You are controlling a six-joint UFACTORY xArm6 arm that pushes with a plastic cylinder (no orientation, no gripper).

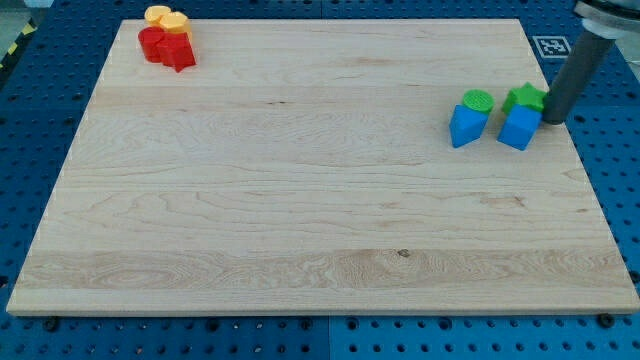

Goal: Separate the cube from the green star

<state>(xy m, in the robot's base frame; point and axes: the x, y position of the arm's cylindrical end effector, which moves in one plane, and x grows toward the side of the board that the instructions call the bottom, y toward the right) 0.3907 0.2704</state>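
Observation:
A blue cube (519,128) sits near the board's right edge, with a green star (526,97) touching it just above. My tip (551,121) stands right beside the cube's upper right corner, at the star's right side, close to both. To their left a blue wedge-like block (466,126) sits with a green round block (478,101) against its top.
At the view's top left corner of the wooden board (300,180), two red blocks (167,47) cluster with two yellow blocks (166,18) above them. A printed marker tag (550,45) lies off the board at top right.

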